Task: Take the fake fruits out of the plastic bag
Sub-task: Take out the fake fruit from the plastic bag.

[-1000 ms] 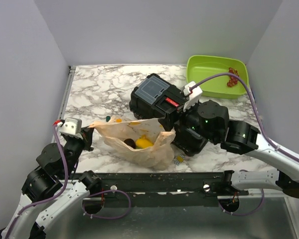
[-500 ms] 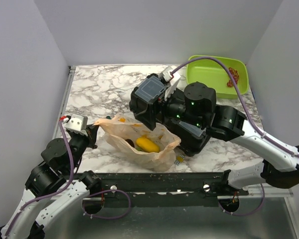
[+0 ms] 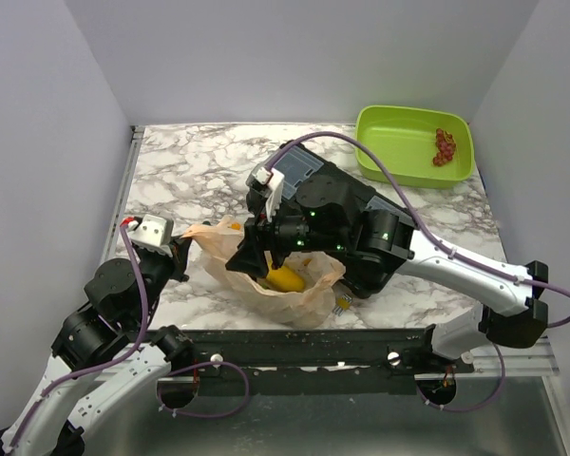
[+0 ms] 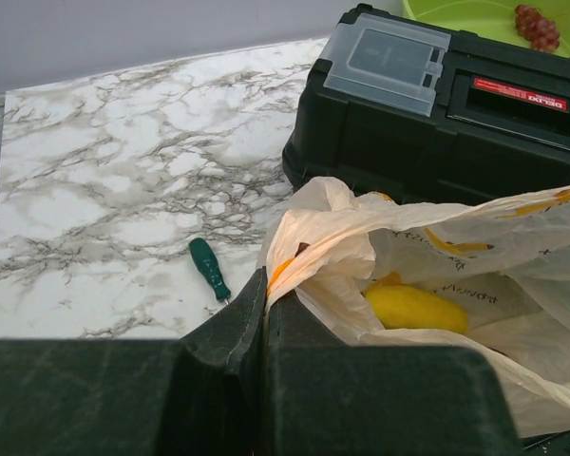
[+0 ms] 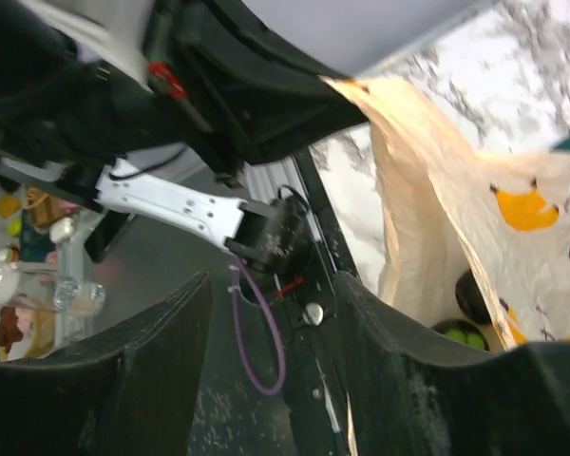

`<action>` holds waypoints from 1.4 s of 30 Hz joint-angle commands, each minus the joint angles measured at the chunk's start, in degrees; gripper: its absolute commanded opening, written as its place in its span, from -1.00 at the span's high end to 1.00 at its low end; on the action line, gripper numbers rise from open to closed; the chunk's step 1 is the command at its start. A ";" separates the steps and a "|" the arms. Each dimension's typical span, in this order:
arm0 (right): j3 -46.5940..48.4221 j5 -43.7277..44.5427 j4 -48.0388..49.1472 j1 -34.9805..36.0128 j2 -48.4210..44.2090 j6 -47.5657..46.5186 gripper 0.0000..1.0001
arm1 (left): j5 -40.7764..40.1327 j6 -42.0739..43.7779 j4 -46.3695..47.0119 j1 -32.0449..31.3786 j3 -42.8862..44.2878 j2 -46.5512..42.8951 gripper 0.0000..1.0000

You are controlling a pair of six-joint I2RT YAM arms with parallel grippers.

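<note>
plastic bag (image 4: 334, 237) gapes upward — black toolbox (image 4: 389, 133) crowds its far side, table (image 4: 104, 190) open leftward.

Tan bag (image 3: 299, 296) with orange prints, yellow fruit (image 4: 413, 309), black toolbox (image 4: 399, 142), lime-green tray (image 3: 391, 152), grey-veined white table (image 3: 190, 171)

the plastic bag (image 4: 475, 256), right of centre in the left wrist view, is showing as thin translucent film, crinkled and faintly shiny. the lemon-like fake fruit (image 4: 415, 309) inside it is looking like smooth, softly glossy plastic. the toolbox (image 4: 380, 142) at upper right is reading as matt black moulded plastic, its lid (image 4: 389, 65) frosted clear. the bench (image 4: 123, 171) is gleaming with a polished marble pattern. the left hand (image 4: 264, 309) at the bottom is appearing dark, matt and grainy. the tray (image 3: 385, 152), upper right from above, is shining as glossy green plastic.
</note>
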 commanded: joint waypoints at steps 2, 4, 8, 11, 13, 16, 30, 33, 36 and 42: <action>-2.97 18.02 -8.37 1.81 2.74 -0.58 -0.01 | 1.17 0.85 1.13 0.27 1.36 0.68 1.00; -2.83 25.95 -12.10 1.95 4.29 -0.82 0.09 | 1.11 0.94 1.10 0.28 1.36 0.59 1.00; -3.61 31.16 -14.41 2.77 5.79 -1.86 0.18 | 0.93 1.13 1.18 0.30 1.32 0.47 1.00; -6.49 31.31 -12.90 3.02 5.35 -2.17 0.18 | 1.00 1.13 1.10 0.29 1.45 0.63 1.00; -8.73 31.11 -11.57 3.11 4.96 -2.37 0.16 | 1.00 1.13 1.18 0.28 1.38 0.70 1.00; -12.18 31.18 -9.89 3.26 5.02 -2.47 0.10 | 0.91 1.17 1.53 0.28 1.12 0.76 1.00; -29.13 34.09 8.41 6.54 6.87 -6.99 -0.54 | 0.72 0.96 1.81 0.22 -0.09 1.17 1.00; -28.34 35.98 6.42 6.52 9.75 -7.11 -0.58 | 0.87 0.31 1.21 0.24 -1.14 0.79 1.00; -29.46 36.90 6.72 6.48 11.06 -6.92 -0.59 | 1.00 -0.27 1.16 0.21 -3.05 0.14 1.00; -32.20 36.45 8.24 6.14 12.73 -7.85 -0.67 | -0.61 0.07 1.94 0.29 -5.32 -0.38 1.00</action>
